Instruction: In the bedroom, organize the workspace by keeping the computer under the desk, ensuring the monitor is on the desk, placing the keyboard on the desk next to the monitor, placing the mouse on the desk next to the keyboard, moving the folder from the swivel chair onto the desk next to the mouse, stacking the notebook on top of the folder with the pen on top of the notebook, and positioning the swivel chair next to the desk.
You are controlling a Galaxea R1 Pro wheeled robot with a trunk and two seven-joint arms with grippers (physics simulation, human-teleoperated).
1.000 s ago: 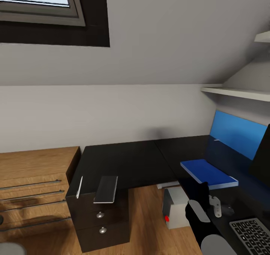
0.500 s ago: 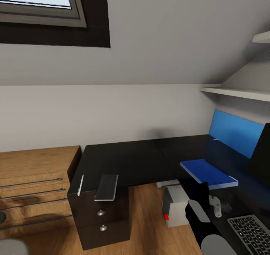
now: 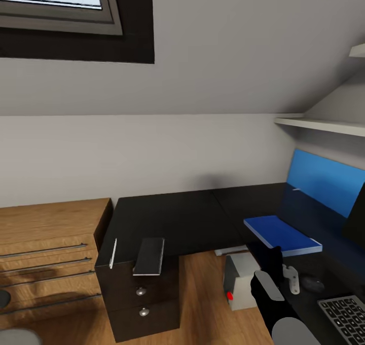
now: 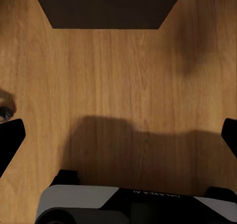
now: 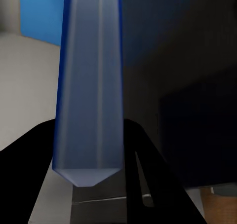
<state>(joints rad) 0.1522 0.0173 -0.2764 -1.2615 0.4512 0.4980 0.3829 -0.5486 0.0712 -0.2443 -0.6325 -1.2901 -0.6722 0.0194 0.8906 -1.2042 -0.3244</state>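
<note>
right claw (image 3: 276,264): clamped on the near edge of the folder (image 3: 281,235), one black finger on each side of its pale blue edge in the right wrist view (image 5: 89,86).
folder: lies flat over the desk (image 3: 177,218), stretching away from the right claw toward the blue wall panel (image 3: 324,183); whether it rests on the top i cannot tell.
mouse (image 3: 313,284): just to the right of the right claw, with the keyboard (image 3: 344,317) nearer the robot.
left claw (image 4: 118,135): fingers wide apart, holding nothing, over bare wood floor (image 4: 118,76).
notebook (image 3: 149,255): far to the left of the right claw, at the desk end above the drawers, long axis running away from the robot.
pen (image 3: 113,253): just left of the notebook, parallel to it.
nearer arm: judged the left for both, once the folder is set by the mouse.
computer (image 3: 242,280): under the desk, below the right claw.
</note>
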